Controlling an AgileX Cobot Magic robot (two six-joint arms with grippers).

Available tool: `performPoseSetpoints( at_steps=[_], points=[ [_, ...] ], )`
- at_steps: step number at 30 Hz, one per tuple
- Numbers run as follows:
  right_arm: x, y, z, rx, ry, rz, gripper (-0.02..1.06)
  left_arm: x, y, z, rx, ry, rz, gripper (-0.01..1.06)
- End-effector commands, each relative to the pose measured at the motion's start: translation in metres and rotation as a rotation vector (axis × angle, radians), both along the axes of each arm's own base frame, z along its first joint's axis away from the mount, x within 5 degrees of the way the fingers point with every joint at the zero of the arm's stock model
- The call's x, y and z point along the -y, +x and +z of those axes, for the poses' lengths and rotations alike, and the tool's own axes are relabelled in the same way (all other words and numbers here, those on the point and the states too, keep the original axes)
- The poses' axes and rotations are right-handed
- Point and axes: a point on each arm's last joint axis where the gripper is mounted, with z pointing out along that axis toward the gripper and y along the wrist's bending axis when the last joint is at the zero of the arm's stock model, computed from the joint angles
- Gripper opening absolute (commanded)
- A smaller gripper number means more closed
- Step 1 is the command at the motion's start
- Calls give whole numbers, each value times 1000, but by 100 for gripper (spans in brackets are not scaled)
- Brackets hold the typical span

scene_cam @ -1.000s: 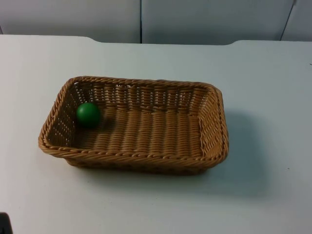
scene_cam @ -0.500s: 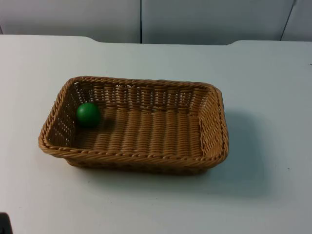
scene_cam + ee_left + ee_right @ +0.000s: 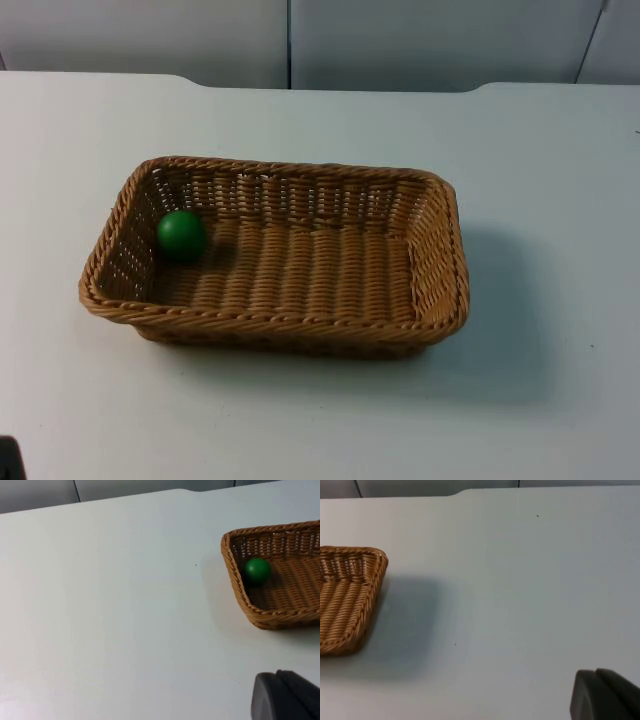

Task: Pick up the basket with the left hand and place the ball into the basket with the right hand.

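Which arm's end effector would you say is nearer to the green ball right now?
Left. The left end effector is back off the basket's ball end; the right end effector is back off the opposite end, farther from it.

A: Place type?
B: Lab or test bench, not a home.
A: Evidence?
B: Plain white table top (image 3: 300, 420) ending at a grey partition wall (image 3: 420, 40) made of panels with seams. On the table, a wicker basket (image 3: 440, 260) with a green ball (image 3: 181, 235) in it. Black robot fingertip (image 3: 285, 697) in the left wrist view.
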Motion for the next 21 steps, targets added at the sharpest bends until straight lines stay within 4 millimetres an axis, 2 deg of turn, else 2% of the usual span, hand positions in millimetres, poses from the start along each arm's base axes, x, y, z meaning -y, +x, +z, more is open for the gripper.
performPoseSetpoints(
  at_steps=[1,9,21],
  points=[
    [0,-3,-2,-1,-10,-8,0,0,0,0,14,-7,-3,0],
    [-1,-16,-3,71,-7,-5,0,0,0,0,14,-7,-3,0],
    [0,-15,-1,100,0,-7,0,0,0,0,14,-7,-3,0]
  ],
)
